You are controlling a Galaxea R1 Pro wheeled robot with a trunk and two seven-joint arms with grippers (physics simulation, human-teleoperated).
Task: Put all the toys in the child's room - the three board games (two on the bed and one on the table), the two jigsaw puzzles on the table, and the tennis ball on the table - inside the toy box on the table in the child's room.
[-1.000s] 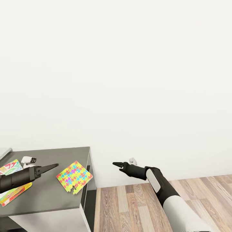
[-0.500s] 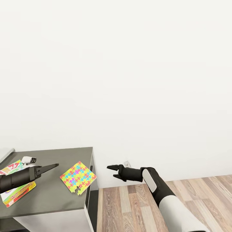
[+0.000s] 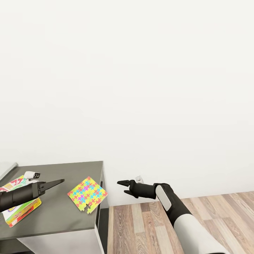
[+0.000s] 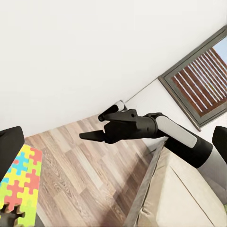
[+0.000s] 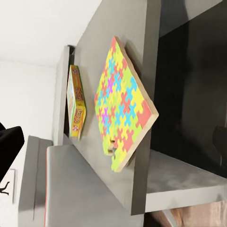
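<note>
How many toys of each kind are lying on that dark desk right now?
Jigsaw puzzles: 1
Board games: 1, half hidden behind the robot's left arm
Total: 2 toys. The small white object seen near the back of the desk is part of the robot's left arm.

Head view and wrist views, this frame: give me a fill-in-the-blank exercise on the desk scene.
1. The jigsaw puzzle lies on the dark grey desk with one corner overhanging its ____.
2. The right gripper, off the desk above the wood floor, has its jaws ____.
3. The left gripper points toward the ____.

Missing words: edge; open; puzzle
</note>
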